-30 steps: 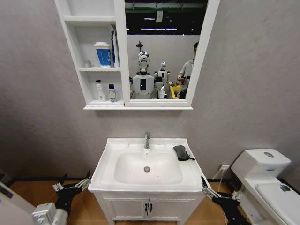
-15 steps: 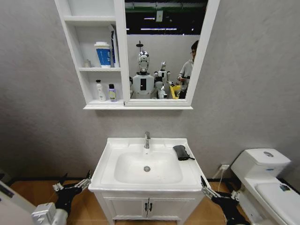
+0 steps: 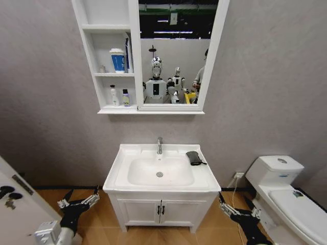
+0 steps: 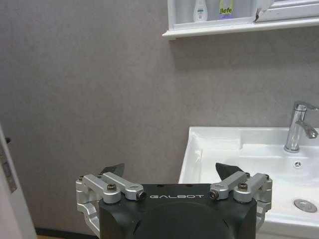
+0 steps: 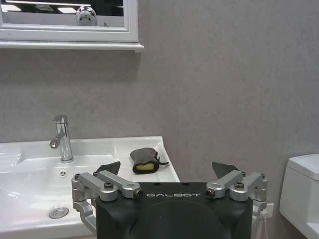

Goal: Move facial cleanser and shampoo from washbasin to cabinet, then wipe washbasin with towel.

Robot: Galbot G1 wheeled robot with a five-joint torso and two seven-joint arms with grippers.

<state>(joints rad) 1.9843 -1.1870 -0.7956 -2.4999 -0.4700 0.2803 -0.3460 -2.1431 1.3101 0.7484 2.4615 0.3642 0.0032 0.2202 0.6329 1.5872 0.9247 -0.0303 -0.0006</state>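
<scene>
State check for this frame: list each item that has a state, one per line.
left gripper: open, held low, left of the vanity
right gripper: open, held low, right of the vanity
towel: folded, on the washbasin rim right of the tap
two bottles: upright on the cabinet bottom shelf
vanity doors: closed

Left gripper point(image 4: 169, 172) gapes empty beside the washbasin point(image 4: 209, 149).
</scene>
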